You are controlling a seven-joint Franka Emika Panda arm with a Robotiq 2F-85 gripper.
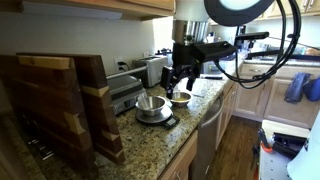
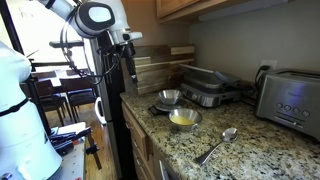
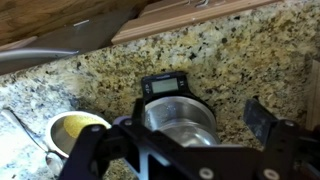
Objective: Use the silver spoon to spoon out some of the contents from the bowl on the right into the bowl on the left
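A silver spoon (image 2: 218,145) lies on the granite counter, apart from the bowls; its handle end shows at the left edge of the wrist view (image 3: 20,125). A bowl with yellow contents (image 2: 183,119) (image 1: 181,98) (image 3: 78,130) stands beside an empty silver bowl (image 2: 168,97) (image 1: 150,104) (image 3: 178,118), which sits on a black digital scale (image 3: 160,86). My gripper (image 1: 179,80) (image 2: 130,62) (image 3: 190,122) hangs open and empty well above the bowls, roughly over the silver bowl. It is far from the spoon.
Wooden cutting boards (image 1: 60,105) lean against the wall. A panini grill (image 2: 208,86) and a toaster (image 2: 290,100) stand at the back of the counter. The counter's front edge (image 2: 140,135) drops to cabinets.
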